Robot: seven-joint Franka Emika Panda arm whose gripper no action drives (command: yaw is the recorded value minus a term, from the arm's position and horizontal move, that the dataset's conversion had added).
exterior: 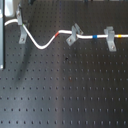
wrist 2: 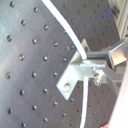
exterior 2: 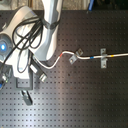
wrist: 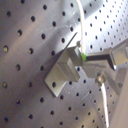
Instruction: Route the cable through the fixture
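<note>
Holding the cable [wrist 2: 64, 26] pinched at the nearest fixture clip [wrist 2: 75, 75], the hand [wrist 2: 95, 74] risks dragging slack and popping the cord out of the middle clip [exterior: 73, 34] and far clip [exterior: 111, 39] across the bench [exterior: 65, 95].

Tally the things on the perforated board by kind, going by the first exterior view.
White cable: 1
Grey metal fixture brackets: 3
Total: 4
</note>
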